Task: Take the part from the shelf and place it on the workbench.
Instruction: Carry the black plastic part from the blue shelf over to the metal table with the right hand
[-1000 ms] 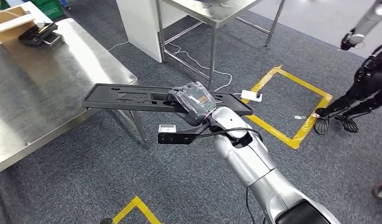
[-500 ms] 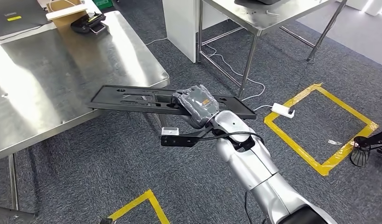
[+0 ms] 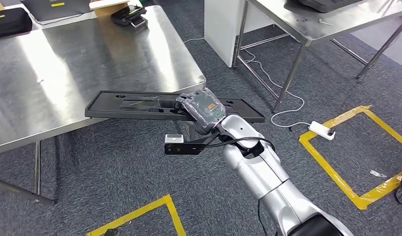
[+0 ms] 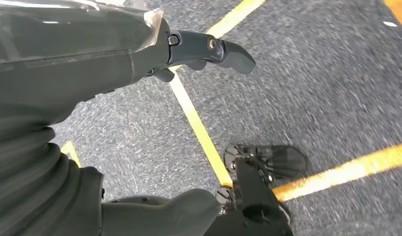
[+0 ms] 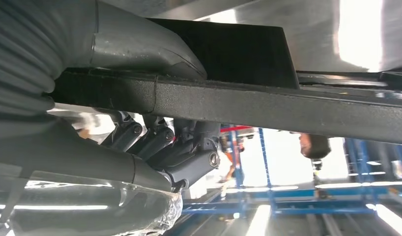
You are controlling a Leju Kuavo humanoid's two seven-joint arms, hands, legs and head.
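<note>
The part (image 3: pixel 135 104) is a long, flat black plastic panel with cut-outs, held level. My right hand (image 3: pixel 203 109) grips it near its middle, from the side nearest me. In the head view the part's left half lies over the near corner of the steel workbench (image 3: pixel 66 64); how high above the top it is I cannot tell. In the right wrist view the part's dark edge (image 5: pixel 268 105) crosses the picture, with the thumb on one face and the fingers (image 5: pixel 174 147) curled against the other. My left hand (image 4: pixel 140 49) hangs over the grey carpet with nothing in it, its fingers apart.
A black device (image 3: pixel 128 14) and dark cases (image 3: pixel 10 22) lie at the workbench's far end. A second steel table (image 3: pixel 297 24) and a white cabinet (image 3: pixel 221 24) stand at the back right. A white power strip (image 3: pixel 322 130) and yellow floor tape (image 3: pixel 356 147) lie to the right.
The camera has turned, so the whole scene has slid to the right and the workbench looms larger. The part stays in my right hand, now over the bench's corner.
</note>
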